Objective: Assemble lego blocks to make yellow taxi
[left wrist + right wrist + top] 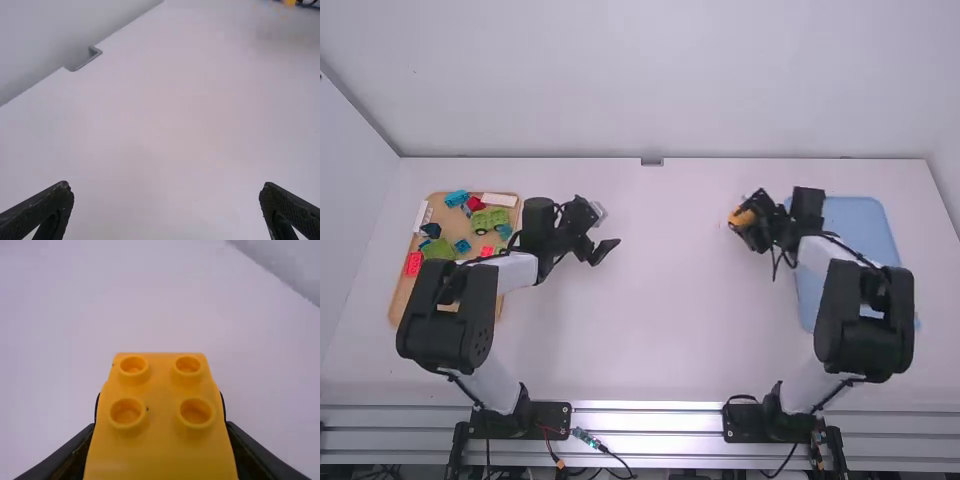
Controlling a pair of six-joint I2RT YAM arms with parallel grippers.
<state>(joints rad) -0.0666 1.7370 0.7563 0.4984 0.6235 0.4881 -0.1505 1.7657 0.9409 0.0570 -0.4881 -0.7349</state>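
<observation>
Fingers (pixel 72 452) of the right gripper (pixel 162 425) closed on both sides of the yellow block (pixel 160 405), one each side; block held off the blue tray's (pixel 860 232) left side, near its far end; whether it hangs above the table (pixel 660 320) or rests on it, I cannot tell from where I stand.

Left gripper (pixel 166 187): spread wide, nothing in it; position well to the left of the blue tray.

Progress: a yellow body is in hand, so some of the taxi probably exists; four studs (pixel 195 411) on top are bare; wheels and underside cannot be made out; finished or partial build therefore undecided.

Stock: wood tray (pixel 402 302), farther left of the blue tray than the left gripper; loose red block (pixel 413 264), white block (pixel 500 199) and green blocks (pixel 490 219) lie in it; may be spares, may be parts.

Remaining, my reading: check the build, add any missing part, then perhaps set it down inside the blue tray.
</observation>
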